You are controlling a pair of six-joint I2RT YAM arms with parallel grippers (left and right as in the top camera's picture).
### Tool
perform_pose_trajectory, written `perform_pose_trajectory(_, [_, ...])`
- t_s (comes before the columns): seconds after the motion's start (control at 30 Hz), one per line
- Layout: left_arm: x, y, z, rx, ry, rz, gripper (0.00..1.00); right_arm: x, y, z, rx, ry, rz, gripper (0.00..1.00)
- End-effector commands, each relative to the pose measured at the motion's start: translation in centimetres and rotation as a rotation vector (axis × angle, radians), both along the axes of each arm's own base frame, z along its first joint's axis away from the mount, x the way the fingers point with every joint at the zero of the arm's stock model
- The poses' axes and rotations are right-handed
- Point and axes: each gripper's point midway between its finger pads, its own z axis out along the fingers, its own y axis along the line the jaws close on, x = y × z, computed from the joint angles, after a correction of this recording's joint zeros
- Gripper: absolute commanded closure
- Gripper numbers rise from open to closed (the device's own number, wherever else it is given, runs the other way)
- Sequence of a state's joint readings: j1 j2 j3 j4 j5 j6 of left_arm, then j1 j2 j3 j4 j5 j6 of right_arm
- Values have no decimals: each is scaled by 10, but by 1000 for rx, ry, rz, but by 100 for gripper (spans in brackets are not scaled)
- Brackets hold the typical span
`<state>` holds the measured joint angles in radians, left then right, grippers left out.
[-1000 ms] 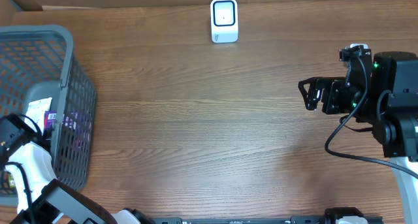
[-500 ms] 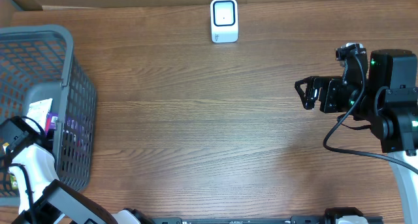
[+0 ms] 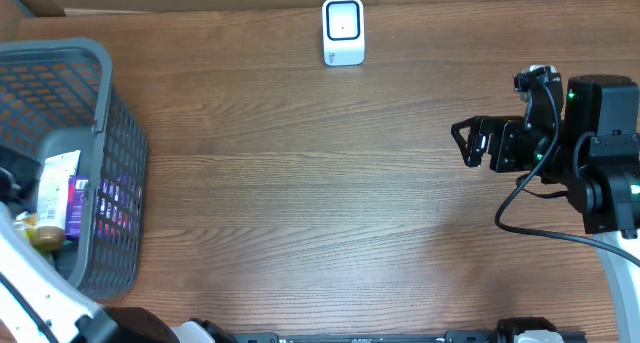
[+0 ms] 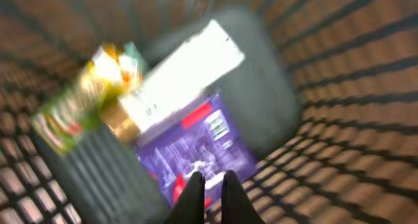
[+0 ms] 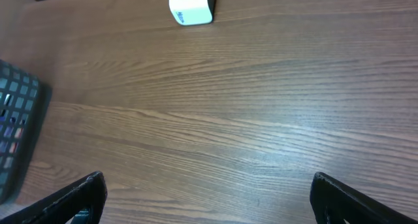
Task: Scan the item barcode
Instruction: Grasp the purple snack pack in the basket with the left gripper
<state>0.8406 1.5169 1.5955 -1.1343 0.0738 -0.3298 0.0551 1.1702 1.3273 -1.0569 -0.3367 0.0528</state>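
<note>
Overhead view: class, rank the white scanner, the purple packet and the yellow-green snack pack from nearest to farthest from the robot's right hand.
From the right hand:
1. white scanner, far edge, middle.
2. purple packet, in the basket at the left.
3. yellow-green snack pack, farther left in it.

Your left gripper (image 4: 210,179) has its two fingers pressed together with almost no gap; the wrist view is blurred. From overhead, your left arm (image 3: 30,278) shows only at the lower-left edge. Your right arm (image 3: 590,173) reaches leftward, and your right gripper (image 3: 463,145) stands with jaws spread wide.
</note>
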Motion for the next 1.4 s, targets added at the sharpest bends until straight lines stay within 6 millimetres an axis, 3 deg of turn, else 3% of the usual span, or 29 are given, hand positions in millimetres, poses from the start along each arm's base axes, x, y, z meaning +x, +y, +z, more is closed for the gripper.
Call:
perform_pose_trajectory(0.0, [10, -5, 85, 158, -97, -78, 96, 2, 3, 10, 8, -29, 9, 0])
perform_pose_trajectory(0.07, [11, -12, 103, 175, -123, -94, 96, 2, 3, 10, 8, -29, 9, 0])
perform_pose_trajectory(0.13, [9, -20, 101, 151, -102, -100, 72, 2, 3, 10, 8, -29, 8, 0])
perform_pose_trajectory(0.17, [7, -22, 92, 128, -77, -100, 58, 2, 3, 10, 8, -28, 8, 0])
perform_pose_trajectory(0.23, [2, -27, 71, 70, -27, -100, 42, 1, 3, 10, 8, -26, 8, 0])
perform_pose_trajectory(0.47, [-9, -39, -20, -131, 99, -29, 31, 2, 3, 11, 8, -32, 9, 0])
perform_pose_trajectory(0.57, [-10, -40, -56, -171, 118, 5, 16, 3, 3, 11, 8, -32, 9, 0])
perform_pose_trajectory(0.6, [-10, -40, -66, -180, 120, 17, 4, 3, 3, 11, 8, -32, 9, 0])
perform_pose_trajectory(0.8, [-7, -37, -117, -176, 103, 38, 0, 2, 3, 10, 8, -29, 9, 0])
perform_pose_trajectory(0.93, [-16, -45, -143, -207, 131, 60, 0, 0, 3, 9, 8, -20, 8, 0])
perform_pose_trajectory(1.17, [-35, -51, -181, -208, 188, 107, 0, -1, 3, 8, 7, -13, 8, 0])
perform_pose_trajectory(1.37, [-32, -45, -205, -152, 135, 115, 3, -1, 3, 8, 7, -13, 8, 0])
